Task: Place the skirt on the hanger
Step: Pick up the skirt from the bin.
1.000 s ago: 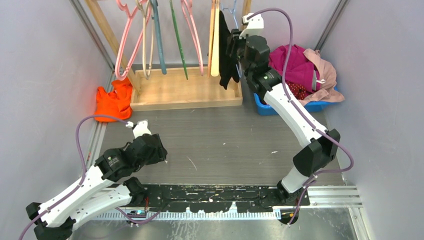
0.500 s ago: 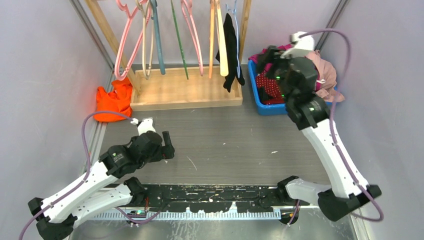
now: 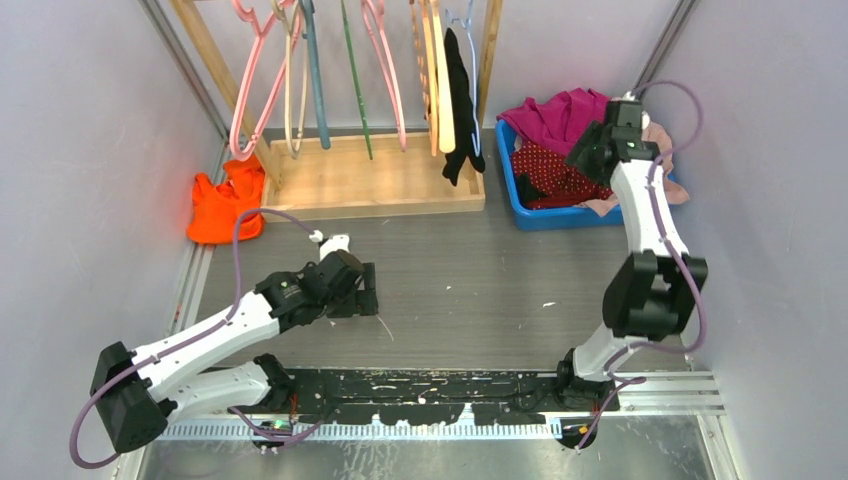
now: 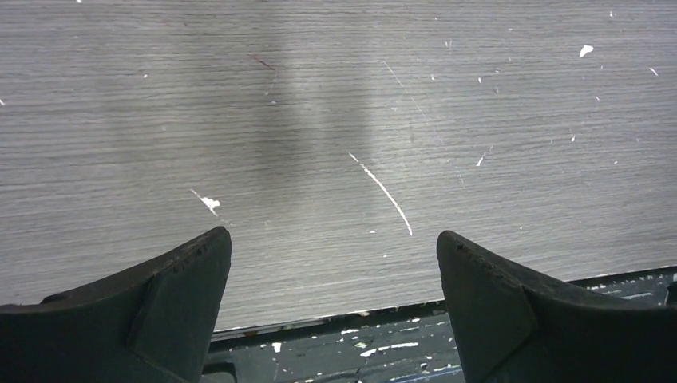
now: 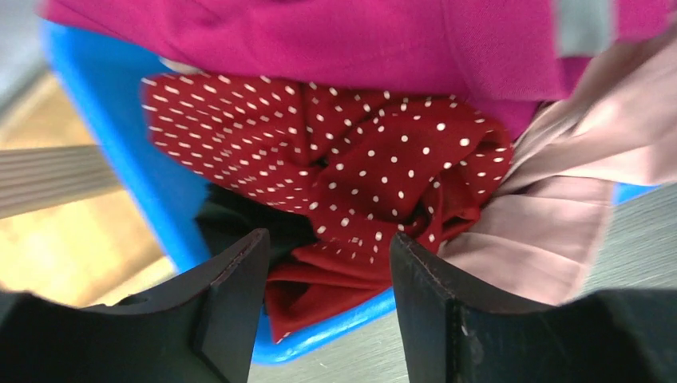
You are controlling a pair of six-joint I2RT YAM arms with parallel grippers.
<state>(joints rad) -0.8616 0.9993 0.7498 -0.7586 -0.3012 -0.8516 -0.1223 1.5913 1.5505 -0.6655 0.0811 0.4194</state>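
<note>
Though crumpled, skirt (image 5: 375, 159) inside blue bin (image 5: 112, 144).

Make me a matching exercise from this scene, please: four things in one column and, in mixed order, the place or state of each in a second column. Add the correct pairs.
Things
1. skirt
2. orange cloth
3. black garment
4. left gripper

Places or states
A. hanging above the wooden base
B. open, over bare table
C. in the blue bin
D. crumpled by the left wall

Pairs: 1-C, 2-D, 3-A, 4-B
</note>
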